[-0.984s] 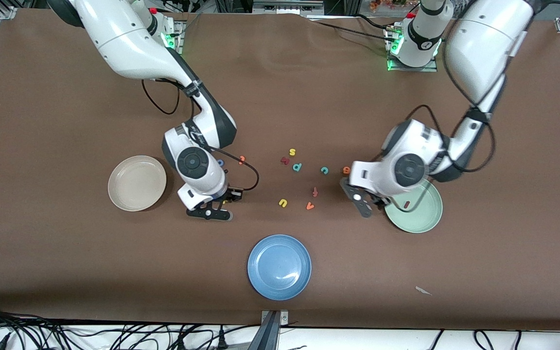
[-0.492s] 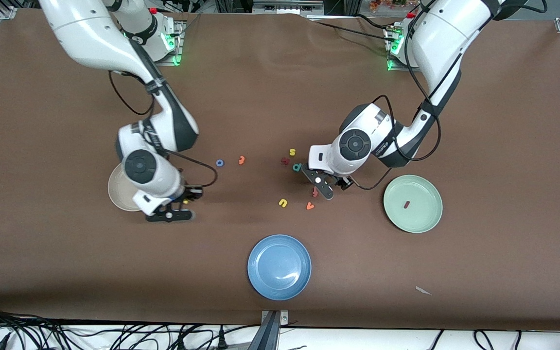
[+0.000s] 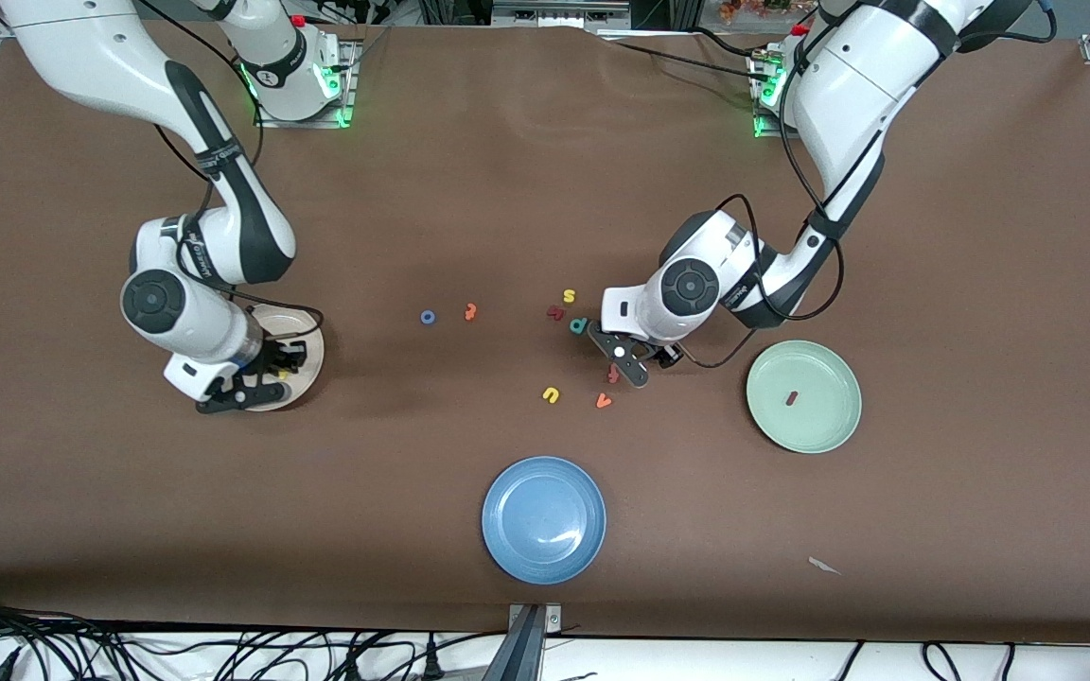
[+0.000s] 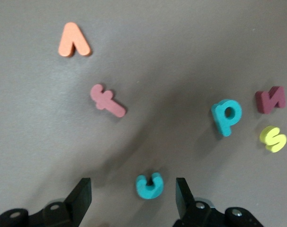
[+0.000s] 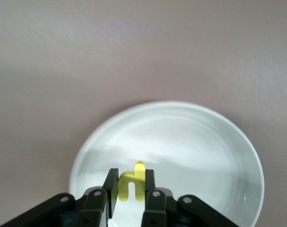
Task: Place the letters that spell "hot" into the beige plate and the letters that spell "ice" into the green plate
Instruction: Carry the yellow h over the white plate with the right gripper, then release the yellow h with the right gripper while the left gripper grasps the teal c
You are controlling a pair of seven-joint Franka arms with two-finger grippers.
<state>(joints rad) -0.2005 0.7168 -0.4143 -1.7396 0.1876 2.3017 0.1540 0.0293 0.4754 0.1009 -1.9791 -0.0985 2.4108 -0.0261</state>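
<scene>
Yellow h (image 5: pixel 132 186) upright (stem up) over beige plate (image 5: pixel 219 142)

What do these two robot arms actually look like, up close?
Both arms are glossy white with dark grey joint bands and round dark caps at the wrists. Loose black cables loop along each forearm. Green lights glow at their bases. The left gripper and right gripper are black, each with two flat jaws.

A brown surface (image 3: pixel 507 170) carries a beige plate (image 3: pixel 310 357), a pale green plate (image 3: pixel 819 416), a blue plate (image 3: pixel 543 518), a teal c (image 4: pixel 148 185) and a yellow h (image 5: pixel 131 183).
</scene>
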